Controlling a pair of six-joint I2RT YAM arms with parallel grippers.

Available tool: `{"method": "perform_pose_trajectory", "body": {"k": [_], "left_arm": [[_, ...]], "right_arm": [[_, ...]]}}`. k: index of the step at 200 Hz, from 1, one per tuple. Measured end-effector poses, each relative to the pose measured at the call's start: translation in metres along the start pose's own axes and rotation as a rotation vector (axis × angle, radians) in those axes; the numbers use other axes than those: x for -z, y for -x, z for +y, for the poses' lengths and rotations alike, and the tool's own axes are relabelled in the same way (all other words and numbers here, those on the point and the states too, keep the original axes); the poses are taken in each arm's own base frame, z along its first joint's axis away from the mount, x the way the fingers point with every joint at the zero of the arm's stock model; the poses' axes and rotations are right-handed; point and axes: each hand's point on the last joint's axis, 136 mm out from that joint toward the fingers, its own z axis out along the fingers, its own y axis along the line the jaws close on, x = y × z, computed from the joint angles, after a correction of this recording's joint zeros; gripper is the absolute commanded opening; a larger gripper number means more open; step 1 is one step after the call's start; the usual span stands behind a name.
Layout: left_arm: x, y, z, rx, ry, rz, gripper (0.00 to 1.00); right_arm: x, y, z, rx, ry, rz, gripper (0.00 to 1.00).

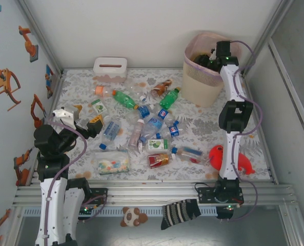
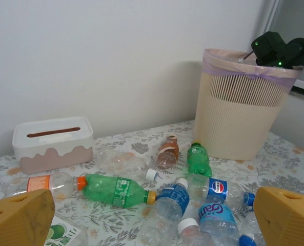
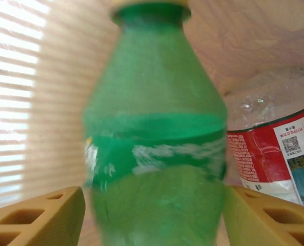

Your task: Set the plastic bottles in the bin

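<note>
Right gripper (image 3: 154,210) dips inside the bin (image 1: 200,86), upper right, to drop a green bottle (image 3: 154,128). It's blurred between the fingers: gripped or released, can't tell. Left gripper (image 2: 153,212) spread wide, lower left, above the scattered bottles (image 1: 141,123).

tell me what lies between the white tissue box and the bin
A brown bottle, a green-capped bottle and a clear bottle, seen in the left wrist view.

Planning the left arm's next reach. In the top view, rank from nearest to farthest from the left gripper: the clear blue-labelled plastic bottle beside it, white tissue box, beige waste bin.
From the left gripper:
1. clear blue-labelled plastic bottle, just to its right.
2. white tissue box, back left.
3. beige waste bin, back right corner.
</note>
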Motion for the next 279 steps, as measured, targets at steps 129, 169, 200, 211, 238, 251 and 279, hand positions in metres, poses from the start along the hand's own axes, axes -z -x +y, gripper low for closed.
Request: {"method": "perform_pose_trajectory", "body": {"k": [129, 169, 200, 211, 238, 251, 279], "left_arm": [[0.000, -0.001, 0.001, 0.003, 0.004, 0.004, 0.97], [0.000, -0.001, 0.001, 0.003, 0.006, 0.004, 0.96], [0.000, -0.002, 0.003, 0.004, 0.016, 0.006, 0.96], [0.000, -0.002, 0.003, 0.003, 0.020, 0.006, 0.97], [0.000, -0.002, 0.004, 0.003, 0.023, 0.007, 0.97], [0.000, -0.002, 0.004, 0.003, 0.023, 0.007, 0.97], [0.000, -0.002, 0.004, 0.003, 0.022, 0.006, 0.96]], "right_arm": [[0.059, 0.013, 0.033, 0.067, -0.005, -0.087, 0.71], [0.131, 0.018, 0.074, 0.168, 0.027, -0.186, 0.70], [0.175, 0.008, 0.092, 0.270, 0.033, -0.223, 0.69], [0.187, 0.001, 0.094, 0.313, 0.030, -0.222, 0.69], [0.203, -0.020, 0.094, 0.419, 0.025, -0.190, 0.70], [0.208, -0.033, 0.091, 0.477, 0.021, -0.163, 0.70], [0.214, -0.070, 0.076, 0.592, 0.015, -0.091, 0.68]]}}
